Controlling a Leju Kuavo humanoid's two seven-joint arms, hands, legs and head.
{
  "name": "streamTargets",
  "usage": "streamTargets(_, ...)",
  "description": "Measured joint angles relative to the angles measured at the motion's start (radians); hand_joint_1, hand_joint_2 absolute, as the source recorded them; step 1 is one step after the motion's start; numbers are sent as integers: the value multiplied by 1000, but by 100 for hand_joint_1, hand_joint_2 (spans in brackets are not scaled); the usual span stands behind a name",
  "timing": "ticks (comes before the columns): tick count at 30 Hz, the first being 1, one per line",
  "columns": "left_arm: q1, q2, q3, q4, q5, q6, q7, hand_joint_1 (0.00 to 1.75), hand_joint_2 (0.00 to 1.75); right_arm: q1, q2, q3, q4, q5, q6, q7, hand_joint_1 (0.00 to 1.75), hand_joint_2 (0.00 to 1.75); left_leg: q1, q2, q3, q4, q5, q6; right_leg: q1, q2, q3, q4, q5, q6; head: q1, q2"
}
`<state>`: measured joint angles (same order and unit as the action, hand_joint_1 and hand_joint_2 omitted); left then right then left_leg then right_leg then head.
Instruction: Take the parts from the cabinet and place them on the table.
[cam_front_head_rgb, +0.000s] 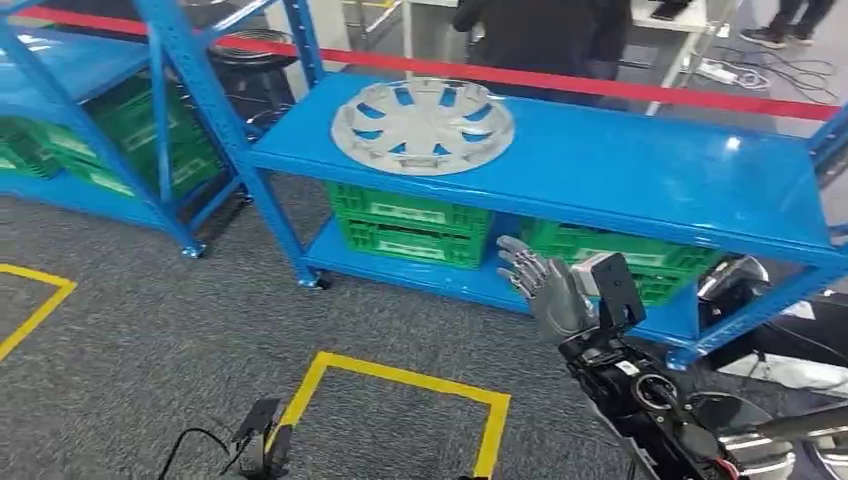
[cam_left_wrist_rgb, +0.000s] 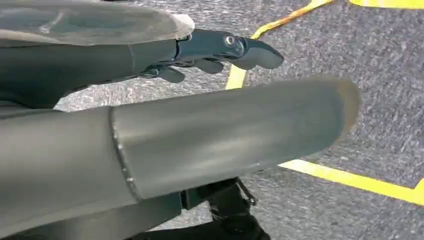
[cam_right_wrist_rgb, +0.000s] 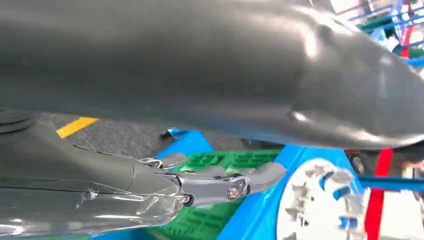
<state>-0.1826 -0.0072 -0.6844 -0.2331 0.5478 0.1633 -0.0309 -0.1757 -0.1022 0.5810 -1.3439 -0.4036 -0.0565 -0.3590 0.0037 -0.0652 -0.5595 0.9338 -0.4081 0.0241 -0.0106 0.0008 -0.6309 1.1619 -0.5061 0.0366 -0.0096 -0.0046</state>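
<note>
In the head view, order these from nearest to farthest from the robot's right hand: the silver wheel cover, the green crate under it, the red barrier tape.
1. The green plastic crate on the lower shelf, just left of the right hand.
2. The silver wheel cover, lying flat on the blue shelf top, up and to the left.
3. The red barrier tape, stretched behind the shelf.

Matt silver plastic hubcap (cam_front_head_rgb: 423, 125) on glossy blue painted-metal shelf (cam_front_head_rgb: 640, 170).
</note>
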Motion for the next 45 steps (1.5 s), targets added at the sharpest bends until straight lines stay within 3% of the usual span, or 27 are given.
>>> streamTargets(1, 0, 0, 0, 0, 0, 0, 0, 0, 0, 0, 0, -1, 0, 0, 0, 0, 0, 0, 0, -10, 1, 3, -1, -2, -1, 16, 46, -98, 48, -3, 3, 0)
streamTargets(2, 0, 0, 0, 0, 0, 0, 0, 0, 0, 0, 0, -1, 0, 0, 0, 0, 0, 0, 1, -19, 1, 5, -3, -5, -2, 43, 84, -183, 73, -7, 6, 0)
streamTargets(3, -1, 0, 0, 0, 0, 0, 0, 0, 0, -1, 0, 0, 0, 0, 0, 0, 0, 0, -4, -26, -4, 6, -3, -11, 1, 58, 90, -193, 58, -7, 5, 0)
streamTargets(7, 2, 3, -2, 0, 0, -1, 0, 0, 0, -2, 1, -1, -2, 0, 0, 0, 0, 0, -2, -42, -10, 2, 2, -33, 0, 33, 89, -203, 72, -34, 8, 0)
streamTargets(8, 4, 5, -3, 0, 0, -1, 0, 0, 0, -5, 3, 0, -2, 0, 0, 0, 0, 0, 0, -16, -13, 18, -9, -35, -4, 25, 94, -211, 76, -39, 8, 0)
streamTargets(9, 1, 3, -5, 0, 0, -1, 0, 0, 0, -4, 3, -1, -2, 0, 0, -2, 0, 0, -2, 26, -39, 71, -43, -40, -5, 22, 95, -214, 78, -45, -5, 0)
streamTargets(10, -3, 3, -5, 0, 0, -3, 0, 0, 0, -4, 3, -1, -2, 0, 0, -2, 0, 0, 2, 43, -79, 151, -84, -45, -4, 15, 94, -214, 78, -47, -15, 0)
streamTargets(12, -4, 2, -6, 0, 0, -3, 0, 0, 0, 0, 3, -2, -1, -2, 0, -2, 0, 0, 6, 55, -162, 313, -144, -53, -4, 3, 92, -214, 77, -48, -18, 0)
streamTargets(13, -3, 2, -6, 0, 0, -3, 0, 0, 0, 1, 3, -1, -1, -2, 0, -2, 0, 0, 8, 56, -180, 344, -146, -55, -4, -1, 91, -214, 77, -47, -21, 0)
streamTargets(14, -2, 2, -6, 0, 0, -3, 0, 0, 0, 1, 3, -1, -1, -2, 0, -2, 0, 0, 9, 56, -171, 320, -123, -55, -4, -5, 92, -214, 76, -46, -25, 0)
streamTargets(15, -2, 2, -6, 0, 0, -3, 0, 0, 0, 1, 3, -2, -1, -2, 0, -2, 0, 0, 10, 56, -135, 250, -83, -53, -4, -8, 93, -213, 76, -45, -27, 0)
streamTargets(17, -4, 3, -6, 0, 0, -3, 0, 0, 0, 0, 4, -2, -1, -2, 0, -2, 0, 0, 9, 63, -26, 44, -1, -43, -4, -12, 98, -213, 73, -40, -33, 0)
streamTargets(18, -6, 4, -6, 0, 0, -3, 0, 0, 0, 0, 5, -2, -1, -2, 0, -2, 0, 0, 4, 69, -7, -5, -3, -38, 3, -14, 97, -212, 69, -34, -36, 0)
streamTargets(20, -6, 3, -7, 0, 0, -3, 0, 0, 0, 0, 5, -3, -1, -2, 0, -2, 0, 0, -1, 63, -7, -1, -2, -29, 2, -14, 98, -213, 67, -22, -28, 0)
streamTargets(21, -5, 2, -7, 0, 1, -3, 0, 0, 0, 0, 5, -5, -1, -2, 0, -3, 0, 0, 4, 60, -5, -5, 5, -39, 10, -16, 96, -206, 58, -35, -25, 0)
streamTargets(22, -4, 3, -7, 0, 1, -3, 1, 0, 0, 1, 5, -6, -1, -2, 0, -4, 0, 0, 3, 59, -5, -4, 2, -42, 6, -15, 96, -208, 62, -55, -20, 0)
streamTargets(24, -5, 3, -7, 0, 1, -2, 2, 0, 0, 0, 5, -8, -1, -2, 0, -4, 0, 0, 0, 58, -6, -4, 2, -36, 4, -15, 99, -213, 67, -43, -14, 0)
streamTargets(28, -5, 3, -7, 0, 5, 3, 9, 0, 0, 0, 5, -9, -1, -2, 0, -3, 0, 0, -3, 58, -7, -1, -1, -26, 2, -14, 105, -226, 73, -30, -6, 0)
streamTargets(29, -5, 3, -7, 0, 7, 3, 16, 0, 0, 0, 5, -9, -1, -2, 0, -4, 0, 0, -9, 58, -8, 2, -4, -19, 0, -15, 106, -229, 73, -13, -6, 0)
streamTargets(30, -5, 3, -7, 0, 7, 4, 20, 0, 0, 0, 5, -9, -1, -2, 0, -4, 0, 0, -9, 58, -8, 3, -6, -16, -1, -15, 107, -229, 71, -8, -6, 0)
streamTargets(34, -5, 5, -9, 0, 8, 6, 22, 0, 0, 0, 6, -9, -1, -2, 2, -4, 0, 0, -13, 58, -9, 5, -9, -5, -8, -15, 109, -233, 72, 5, -5, 0)
streamTargets(36, -5, 6, -11, 0, 8, 6, 23, 0, 0, 0, 6, -9, -1, -2, 2, -5, 0, 0, -8, 54, -4, -8, -29, 14, -8, -14, 114, -208, 81, 17, -3, 0)
streamTargets(38, -4, 6, -12, 0, 8, 6, 23, 0, 0, -1, 6, -11, -1, -2, 3, -5, 0, 0, -6, 51, 23, -14, -30, 27, -12, -8, 89, -156, 54, 17, 0, 0)
streamTargets(40, -5, 6, -13, 0, 8, 6, 23, 0, 0, -1, 6, -12, -1, -2, 3, -6, 0, 0, -6, 51, 32, -13, -36, 30, -10, -3, 4, 5, -19, 16, 8, 0)
streamTargets(42, -3, 5, -14, 0, 8, 6, 23, 0, 0, 5, 6, -13, -1, -2, 3, -6, 0, 0, -6, 48, 40, -13, -43, 26, -10, -4, -73, 121, -52, 17, 9, 0)
streamTargets(43, -1, 5, -14, 0, 8, 6, 23, 0, 0, 7, 6, -13, -1, -2, 3, -6, 0, 0, -5, 45, 49, -12, -46, 20, -12, -4, -81, 112, -30, 21, 10, 0)
streamTargets(45, 3, 5, -15, 0, 8, 6, 23, 0, 0, 7, 6, -14, -1, -2, 3, -6, 0, 0, -1, 39, 73, -12, -62, 6, -18, -4, -32, -25, 61, 26, 11, 0)
